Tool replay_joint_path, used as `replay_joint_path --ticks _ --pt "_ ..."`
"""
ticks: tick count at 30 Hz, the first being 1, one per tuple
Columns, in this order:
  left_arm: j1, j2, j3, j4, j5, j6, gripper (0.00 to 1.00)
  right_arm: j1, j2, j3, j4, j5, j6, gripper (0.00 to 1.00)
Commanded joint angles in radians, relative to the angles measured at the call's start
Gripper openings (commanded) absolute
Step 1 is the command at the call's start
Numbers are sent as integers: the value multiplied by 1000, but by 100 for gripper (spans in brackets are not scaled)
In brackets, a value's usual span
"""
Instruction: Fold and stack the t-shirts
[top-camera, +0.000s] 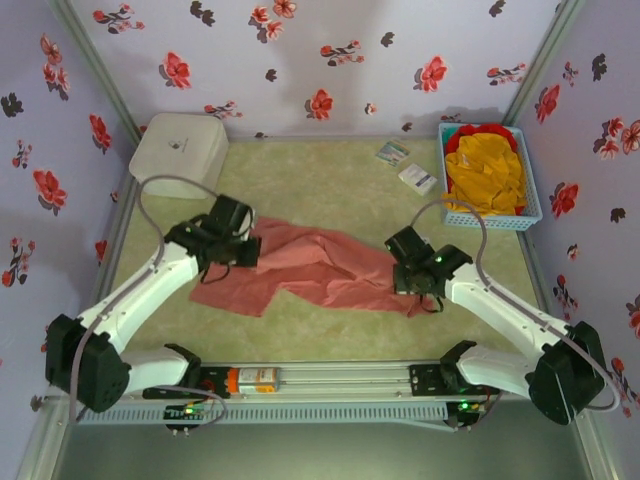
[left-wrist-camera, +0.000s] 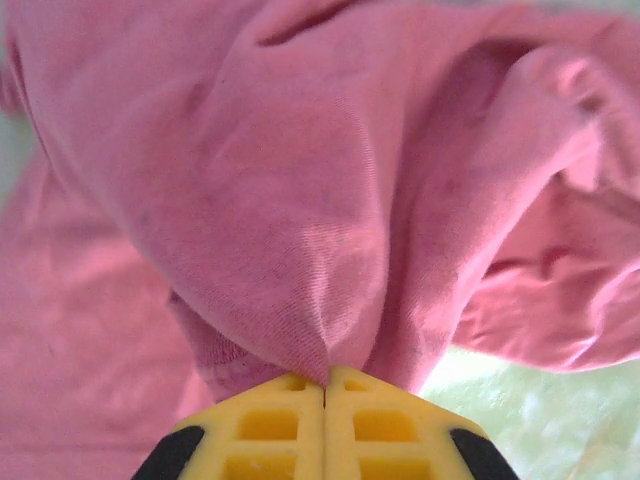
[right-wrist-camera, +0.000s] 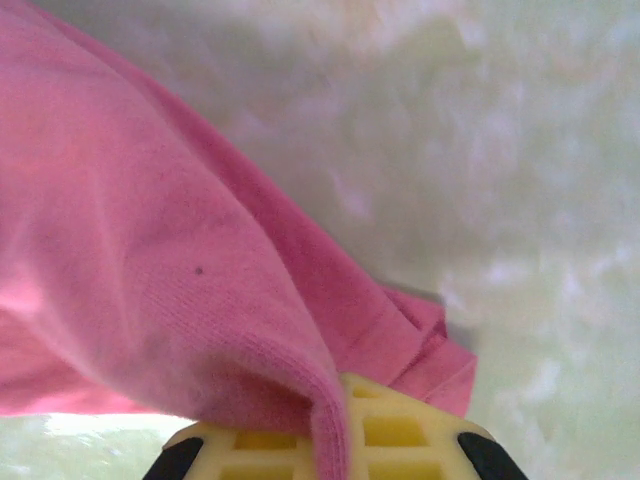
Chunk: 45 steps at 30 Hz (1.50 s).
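Salmon-pink t-shirt (top-camera: 320, 262) is lying rumpled across the middle of the green desk (top-camera: 320, 180), stretched between the two arms. Left end effector (left-wrist-camera: 325, 385) is clamped tight on a bunched fold, its yellow fingers (left-wrist-camera: 270, 425) meeting with the cloth pinched right at the seam. Right end effector (right-wrist-camera: 350, 388) is closed on a hemmed corner, but the cloth drapes over the tips so the seam itself is covered, and the desk behind is a blur. From above, both sets of tips are tucked under the wrists. Blue basket (top-camera: 528, 205) at far right holds a mustard shirt (top-camera: 485, 175), with a red shirt (top-camera: 505, 130) mostly buried under it.
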Motion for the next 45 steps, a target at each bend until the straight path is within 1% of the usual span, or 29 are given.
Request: replay_joint_path --ticks 1,2,3,4,5,6,8,10,12,13,16,19,21,23,25,28,31,34,38,45 --pt "-30 -27 -95 -9 -40 -135 7 11 -22 -38 -54 -22 143 10" --pt "-34 -22 -112 -14 -40 -156 22 10 -19 -41 -55 -21 152 21" --pt "-34 -11 -124 -19 -40 -177 39 10 -16 -40 -53 -12 154 37" --pt "-32 -2 -125 -16 -40 -190 48 10 -16 -36 -52 0 155 45" --pt "-25 8 -116 -14 -40 -196 52 10 -18 -28 -46 17 151 49" --pt "-10 17 -96 -7 -39 -193 54 6 -20 -17 -46 35 150 55" --pt "33 40 -32 0 -5 -167 54 -12 -24 12 -48 54 120 61" --pt "100 87 56 -16 29 -121 54 -33 -29 40 -45 64 82 73" --pt "156 128 128 -26 29 -84 53 -57 -35 61 -43 70 54 80" --pt "190 147 156 -26 29 -69 53 -69 -39 71 -40 67 41 82" --pt "286 201 210 -17 30 -37 51 -99 -59 86 -35 65 10 87" --pt "378 287 238 -13 31 -27 49 -129 -69 84 -9 43 -14 88" --pt "413 352 249 0 37 -29 48 -139 -67 82 4 37 -19 88" --pt "435 406 242 50 76 -42 47 -143 -58 79 21 25 -25 88" --pt "446 461 238 109 105 -61 48 -146 -43 74 38 12 -29 88" --pt "450 538 251 156 120 -78 48 -146 -19 77 45 -1 -35 88" --pt "455 601 255 233 212 -107 49 -146 -8 68 63 -19 -36 86" --pt "454 652 270 272 251 -126 50 -146 -5 51 86 -53 -24 86" --pt "454 662 268 316 253 -144 50 -146 -7 29 109 -72 -12 85" --pt "454 659 282 329 269 -156 54 -146 3 38 116 -83 -24 84"
